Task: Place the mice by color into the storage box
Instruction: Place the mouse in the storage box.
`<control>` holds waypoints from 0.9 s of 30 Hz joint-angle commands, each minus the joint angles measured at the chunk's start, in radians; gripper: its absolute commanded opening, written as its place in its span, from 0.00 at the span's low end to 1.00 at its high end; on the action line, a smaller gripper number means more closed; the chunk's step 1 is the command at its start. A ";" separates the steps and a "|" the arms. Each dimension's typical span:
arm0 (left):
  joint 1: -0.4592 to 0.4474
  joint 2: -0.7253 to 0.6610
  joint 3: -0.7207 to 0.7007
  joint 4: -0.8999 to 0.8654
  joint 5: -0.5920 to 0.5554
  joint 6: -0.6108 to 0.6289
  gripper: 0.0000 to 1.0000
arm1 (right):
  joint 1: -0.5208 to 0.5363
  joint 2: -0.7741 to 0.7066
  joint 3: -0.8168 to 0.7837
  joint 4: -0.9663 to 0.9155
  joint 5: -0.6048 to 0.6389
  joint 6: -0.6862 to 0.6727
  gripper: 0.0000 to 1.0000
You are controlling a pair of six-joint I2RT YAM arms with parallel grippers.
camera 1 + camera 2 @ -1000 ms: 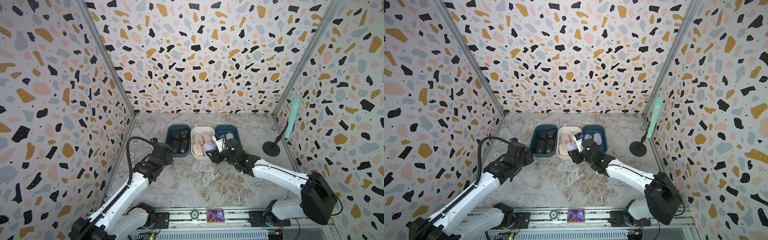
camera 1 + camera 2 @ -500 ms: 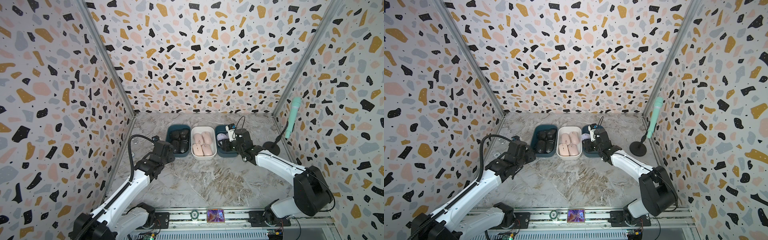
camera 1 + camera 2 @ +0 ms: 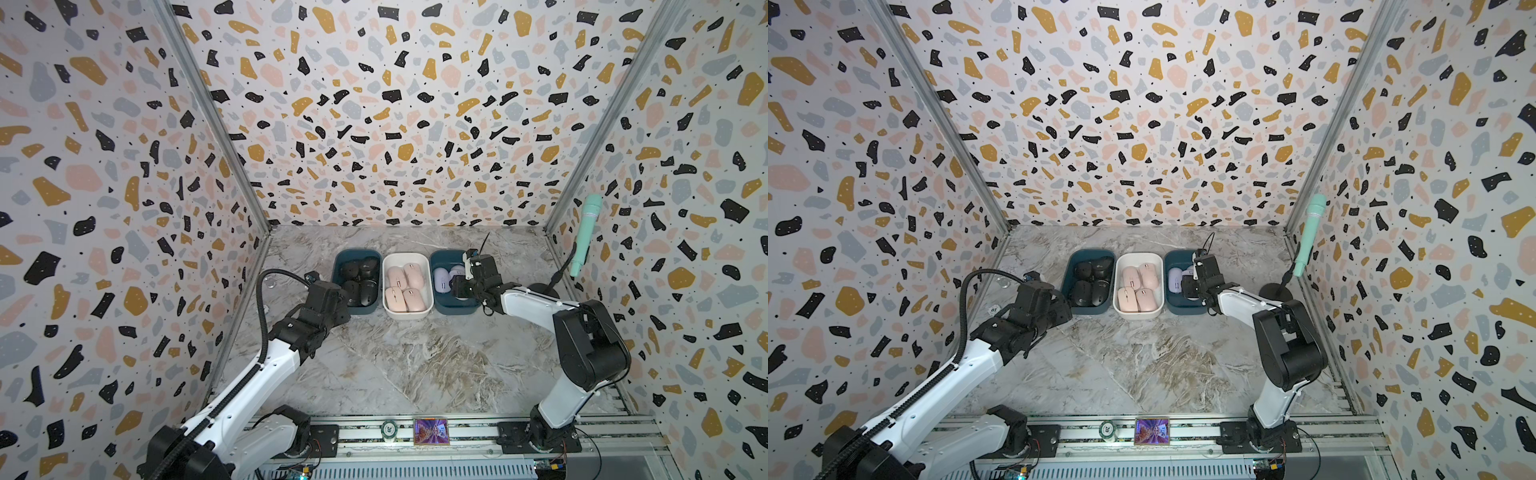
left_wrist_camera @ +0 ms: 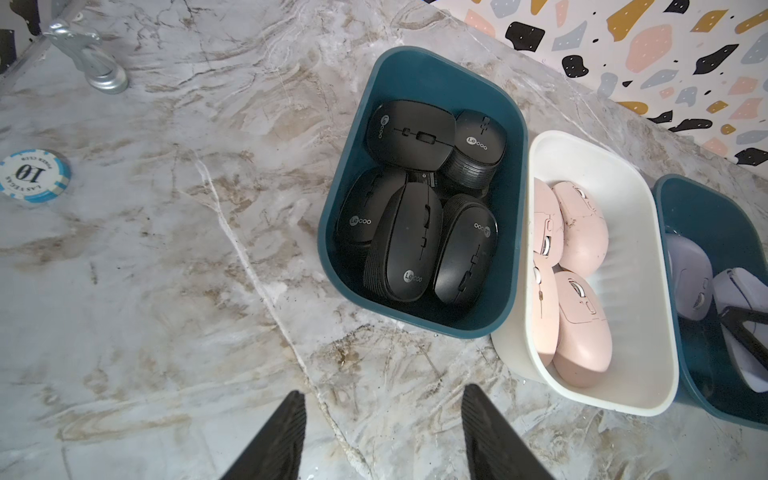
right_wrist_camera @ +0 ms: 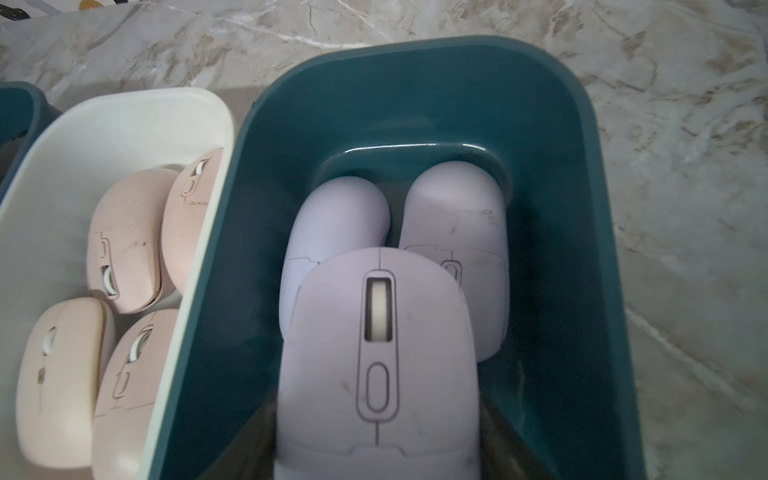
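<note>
Three boxes stand in a row in both top views. The white box [image 3: 409, 314] of pink mice [image 3: 405, 286] is in the middle. A dark box [image 3: 337, 266] of black mice [image 3: 360, 282] touches its left side, and a second dark box [image 3: 446, 257] with purple mice [image 3: 440, 279] touches its right side. Your right gripper [image 3: 459, 289] reaches into that one. A green microphone [image 3: 584, 237] on a stand is well to the right of the white box, out of the way. From the left wrist, your left gripper [image 4: 382, 432] hangs with jaws apart and empty over bare table, left of the white box. A poker chip [image 4: 31, 174] and a silver figure [image 4: 89, 58] lie farther left. From the right wrist, the jaws look closed on the flanks of a purple mouse [image 5: 378, 365], held above two others lying in that box. Expect it to be light, stiff and slippery, so hold it by the flat sides. Mind the box walls and the two mice below.
</note>
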 commanded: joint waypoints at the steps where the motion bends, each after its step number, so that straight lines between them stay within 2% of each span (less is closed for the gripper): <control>1: -0.003 0.001 0.025 0.006 -0.015 0.025 0.59 | -0.007 0.016 0.055 0.007 0.027 -0.007 0.52; 12: -0.002 0.008 0.029 0.017 -0.020 0.030 0.60 | -0.009 0.108 0.121 -0.011 0.033 -0.006 0.56; 18: -0.002 0.027 0.042 0.012 -0.025 0.036 0.60 | -0.009 0.136 0.142 -0.035 0.048 -0.001 0.64; 23: -0.002 0.033 0.045 0.013 -0.024 0.042 0.60 | -0.009 0.118 0.134 -0.036 0.057 0.011 0.71; 27: -0.002 0.028 0.040 0.022 -0.033 0.045 0.60 | -0.008 0.082 0.131 -0.043 0.054 0.016 0.72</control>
